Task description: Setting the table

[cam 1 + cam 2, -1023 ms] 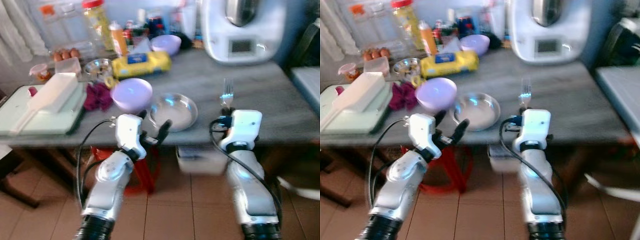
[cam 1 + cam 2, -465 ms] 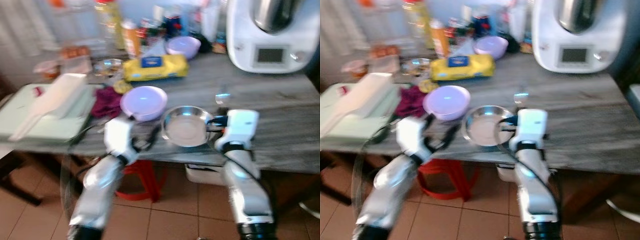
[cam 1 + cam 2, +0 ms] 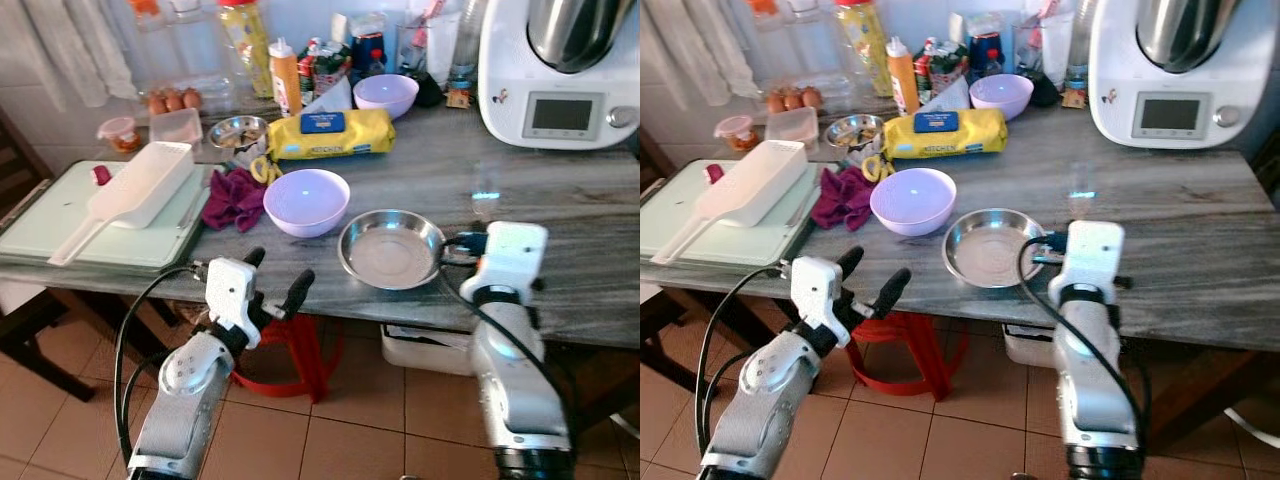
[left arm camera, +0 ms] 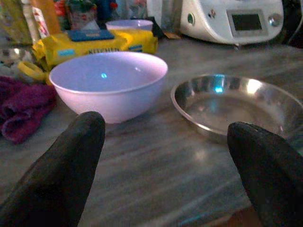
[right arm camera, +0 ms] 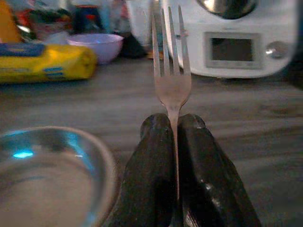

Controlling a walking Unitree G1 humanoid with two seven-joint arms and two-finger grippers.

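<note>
From the left eye view, the grey marble table (image 3: 560, 190) is crowded along its back edge: a white kitchen machine (image 3: 560, 70) at the back right corner, a small lilac bowl (image 3: 386, 95), bottles and jars, and a yellow packet (image 3: 322, 133) in front of them. Toward the left end lies a pale green tray (image 3: 60, 225) carrying a white scoop-shaped container (image 3: 135, 190), with a crumpled magenta cloth (image 3: 235, 197) just beside it. Near the front edge a large lilac bowl (image 3: 306, 201) stands close beside a steel plate (image 3: 390, 247). The left gripper (image 3: 272, 285) hangs just off the front edge below the bowl, its fingers spread wide and holding nothing. The right gripper (image 3: 462, 247) sits at the front edge, at the plate's right rim; its fingers are hard to make out here.

In the right eye view a red stool (image 3: 902, 350) shows on the tiled floor under the table.

The left wrist view looks across the surface between two black fingertips (image 4: 61, 175) set far apart — bowl and plate lie ahead, untouched.

The right wrist view settles the rest: the fingers (image 5: 151, 184) are pressed together on the handle of a fork (image 5: 171, 71), which stands tines-up above the surface, the plate's rim just beside it.
</note>
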